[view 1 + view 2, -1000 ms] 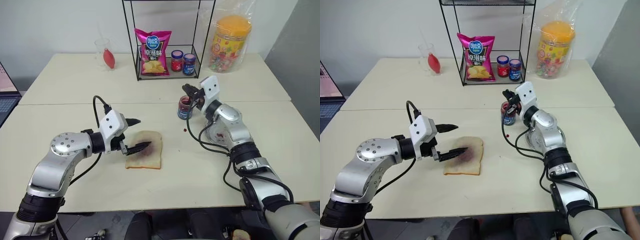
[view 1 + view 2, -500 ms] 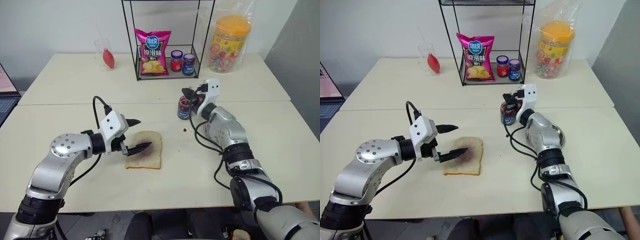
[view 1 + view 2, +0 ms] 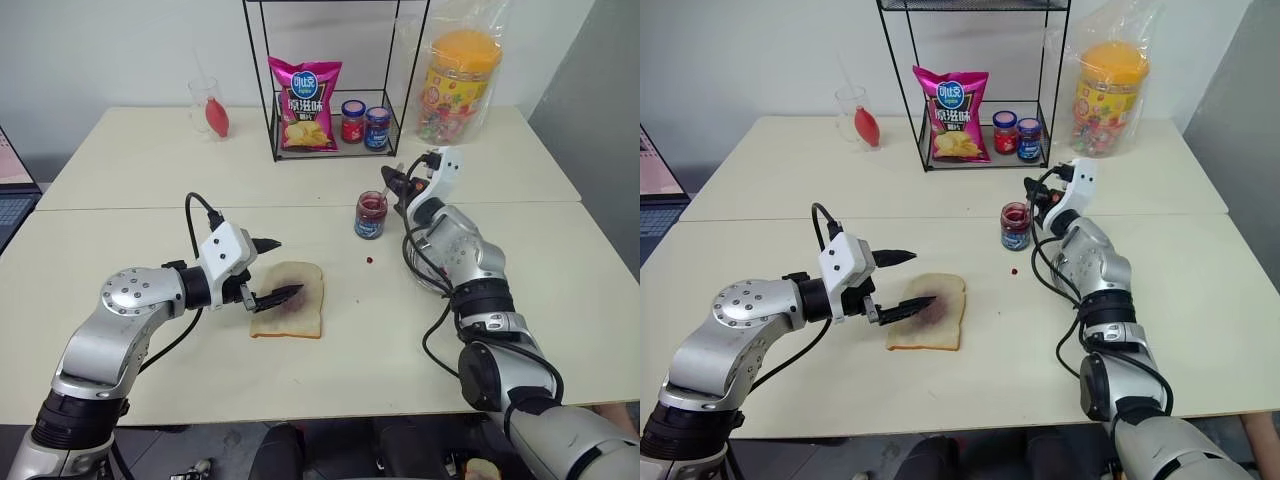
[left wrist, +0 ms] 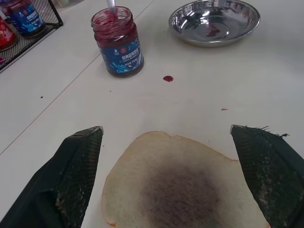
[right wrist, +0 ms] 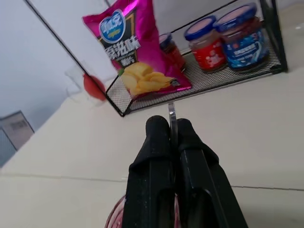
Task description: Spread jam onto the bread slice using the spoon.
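- Near table (image 3: 400, 350): the front strip along its near edge lay bare, with open room between the two arms and toward the right edge.
- Left gripper (image 3: 275, 268) stood fully open and empty, level with the bread slice's near-left side; one finger (image 3: 281, 294) hung over the slice's left edge, the other (image 3: 266, 243) just beyond its far-left corner. Contact with the bread could not be judged.
- Bread slice (image 3: 292, 312) lay flat near the table's middle, a dark purple jam stain on its centre, with free surface on its right side.
- A small red jam drop (image 3: 371, 260) sat on the table between the slice and the jar, apart from both.
- Jam (image 4: 113, 20) filled the open blue-labelled jar (image 3: 370, 215), which stood upright near the far edge of the near table, close to the seam with the far table (image 3: 140, 150).
- A steel dish (image 4: 214, 21) lay to the right of the jar and nearer than it, partly under the right arm.
- Right gripper (image 3: 396, 183) was closed on the spoon (image 5: 172, 118), its fingers (image 5: 156, 137) pressed together with the thin metal handle between them; it hung just above and beside the jar's mouth, and the spoon's bowl end (image 4: 111, 5) reached down into the jar.
- Far table: wire rack (image 3: 335, 75) at mid-width holding a chips bag (image 3: 306, 103) and two lidded jars (image 3: 364, 124); a bagged candy tub (image 3: 458, 85) stood toward its right end and a glass (image 3: 207, 105) toward its left.
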